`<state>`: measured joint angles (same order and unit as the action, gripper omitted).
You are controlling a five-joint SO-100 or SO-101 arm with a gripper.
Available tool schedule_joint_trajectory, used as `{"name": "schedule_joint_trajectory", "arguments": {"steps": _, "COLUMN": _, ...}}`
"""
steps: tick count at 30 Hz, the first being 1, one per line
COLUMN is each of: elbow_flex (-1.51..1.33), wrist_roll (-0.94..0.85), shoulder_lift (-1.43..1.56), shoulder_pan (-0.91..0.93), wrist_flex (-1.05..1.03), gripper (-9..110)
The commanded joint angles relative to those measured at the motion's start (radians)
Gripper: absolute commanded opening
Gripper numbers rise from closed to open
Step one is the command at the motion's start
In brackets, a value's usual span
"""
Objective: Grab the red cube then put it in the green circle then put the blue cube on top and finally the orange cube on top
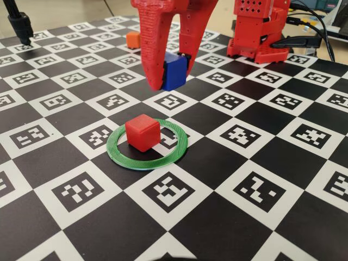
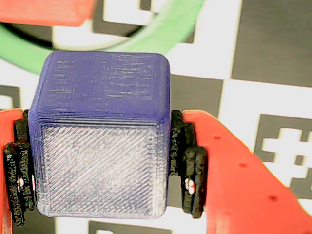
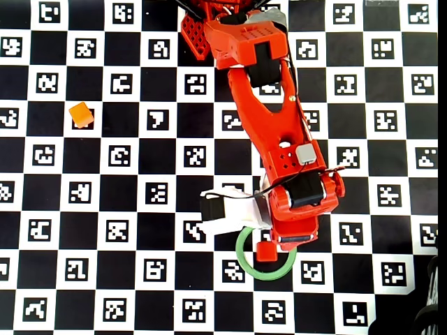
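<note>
Fixed view: the pincer (image 1: 173,73) grips the blue cube (image 1: 176,72) in the air behind the red cube (image 1: 143,132), which sits off-centre in the ring (image 1: 176,148). Wrist view: the blue cube (image 2: 100,134) is clamped squarely. Overhead view: the arm hides little of the red cube (image 3: 265,250), but a misaligned drop could topple it.

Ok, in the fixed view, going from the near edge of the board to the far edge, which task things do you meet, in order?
green circle with the red cube inside it → blue cube, held up in the gripper → the arm's red base → orange cube.
</note>
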<state>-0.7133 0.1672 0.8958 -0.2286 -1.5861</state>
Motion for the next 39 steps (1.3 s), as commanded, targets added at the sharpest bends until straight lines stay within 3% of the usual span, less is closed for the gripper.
{"name": "schedule_joint_trajectory", "arguments": {"steps": 1, "elbow_flex": 0.091, "wrist_roll": 0.009, "shoulder_lift": 0.026, "shoulder_pan": 0.000, "wrist_flex": 0.026, "gripper": 5}}
{"name": "schedule_joint_trajectory", "arguments": {"steps": 39, "elbow_flex": 0.156, "wrist_roll": -0.026, "shoulder_lift": -0.106, "shoulder_pan": 0.061, "wrist_flex": 0.129, "gripper": 5}}
